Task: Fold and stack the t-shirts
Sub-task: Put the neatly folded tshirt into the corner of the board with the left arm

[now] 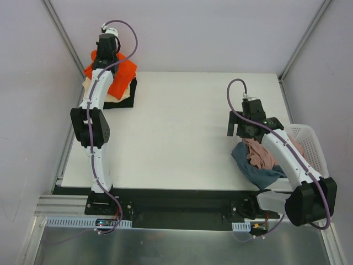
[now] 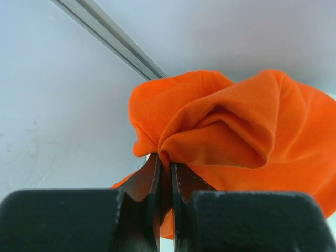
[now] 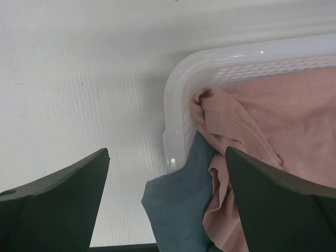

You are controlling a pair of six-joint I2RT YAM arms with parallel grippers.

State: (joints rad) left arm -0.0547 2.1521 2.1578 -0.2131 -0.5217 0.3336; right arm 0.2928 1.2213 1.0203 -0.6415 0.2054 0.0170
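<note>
Left pincer (image 2: 164, 168): clamped on orange shirt (image 2: 236, 131) fold, upper left
Right pincer (image 3: 167, 152): spread wide, empty, over pink shirt (image 3: 273, 115) and blue shirt (image 3: 178, 194) at basket (image 3: 178, 89) rim

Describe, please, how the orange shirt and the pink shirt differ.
The orange shirt is vivid, the pink shirt muted. The orange shirt sits on the cream shirt and black shirt at the far left; the pink shirt spills over the basket rim at right, beside the blue shirt. The left claw is shut on the orange shirt; the right claw hangs open above the pink shirt, not gripping it. The orange shirt is folded; the pink shirt is crumpled, unfolded.
</note>
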